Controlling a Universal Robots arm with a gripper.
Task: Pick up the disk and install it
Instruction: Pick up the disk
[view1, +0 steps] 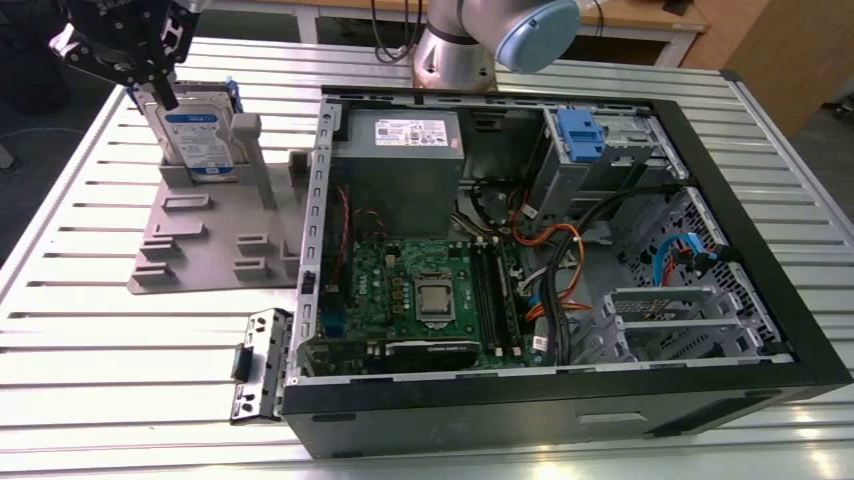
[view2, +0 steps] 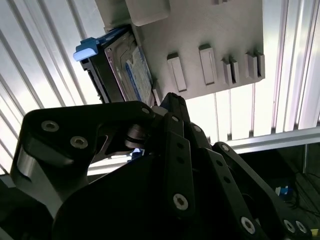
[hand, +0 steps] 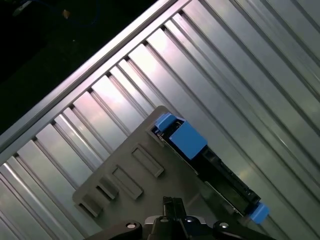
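Observation:
The disk stands on edge in a slot of the grey plastic holder on the table at the exterior view's left, its white-and-blue label facing the camera and blue rails at its sides. My black gripper hangs right over the disk's top edge, at its left side, very close to it; contact is hidden. The second wrist view has the disk beyond the gripper's dark linkage. The first wrist view looks down on the disk's thin top edge, with blue rail tabs at both ends.
An open computer case lies at the exterior view's right, with a grey power supply, a blue latch with metal cage, a motherboard and cables. A black bracket lies beside the case. The arm's base stands behind.

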